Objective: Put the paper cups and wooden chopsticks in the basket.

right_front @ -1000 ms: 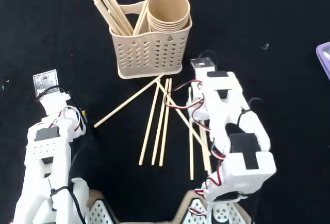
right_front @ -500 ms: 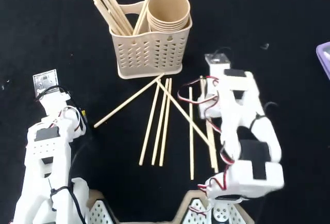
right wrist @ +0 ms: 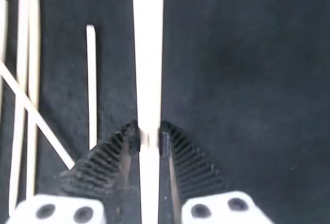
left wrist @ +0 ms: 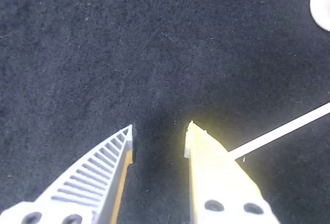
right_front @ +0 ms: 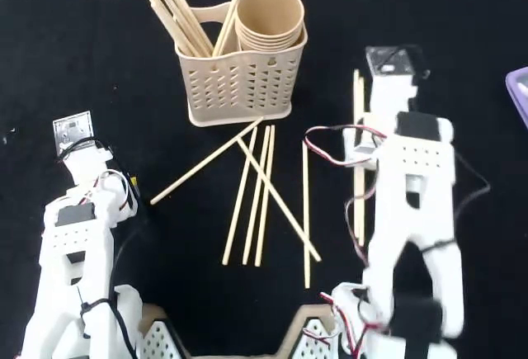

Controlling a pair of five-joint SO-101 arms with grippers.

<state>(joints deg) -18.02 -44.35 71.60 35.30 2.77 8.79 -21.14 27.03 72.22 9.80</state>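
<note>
Cups (right_front: 270,14) and several chopsticks (right_front: 177,16) already stand in the basket (right_front: 239,87), the right fingers (right wrist: 180,157) are clenched on a pair (right_front: 357,95) just right of it, the left fingers (left wrist: 113,162) are spread and empty, and several sticks (right_front: 247,194) are left loose on the tabletop (right_front: 99,95) in front.

Paper cups (right_front: 270,12) in the basket (right_front: 239,87) — loose chopsticks (right_front: 264,194) on the table (right_front: 99,62) before it
</note>
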